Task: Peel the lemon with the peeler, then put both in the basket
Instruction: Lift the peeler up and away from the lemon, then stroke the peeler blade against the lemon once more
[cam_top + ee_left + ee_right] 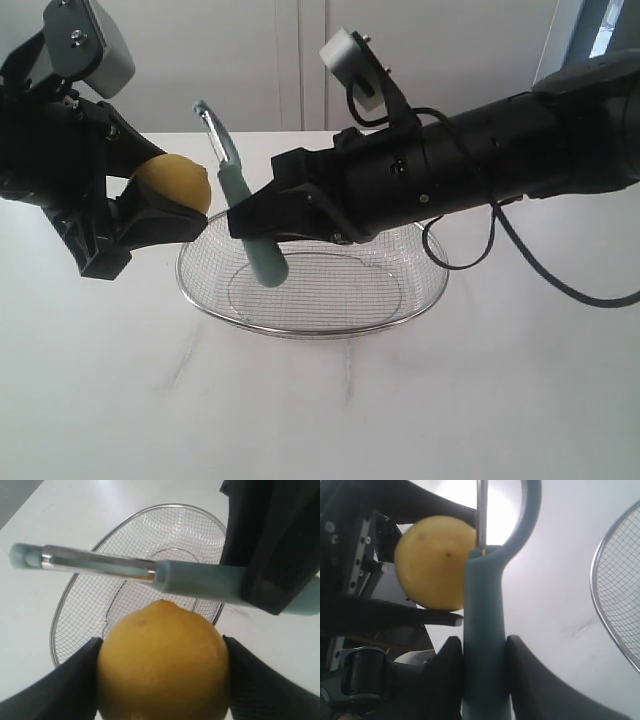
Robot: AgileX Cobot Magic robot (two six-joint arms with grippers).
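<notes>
Two grippers are raised and both are loaded. Left gripper (pixel 165 197) pinches the lemon (pixel 178 182) between its black fingers, in the air just outside the basket's (pixel 310 333) left rim and above rim level. The lemon's tip points toward the basket.

The peeler (pixel 238 195) is over the basket's left end. It is near upright and slightly tilted, with the metal blade head up and leaning toward the lemon side. The teal handle end points down toward the mesh; can't tell if it clears it. The peeler is just beside the lemon, and the handle/blade junction is about level with the lemon's tip. No view shows whether they touch.

Right gripper (pixel 262 215) is clamped on the peeler handle around mid-length, fingers on either side. Its arm reaches in over the basket's right rim. The basket sits flat on the white table (pixel 480 400).
</notes>
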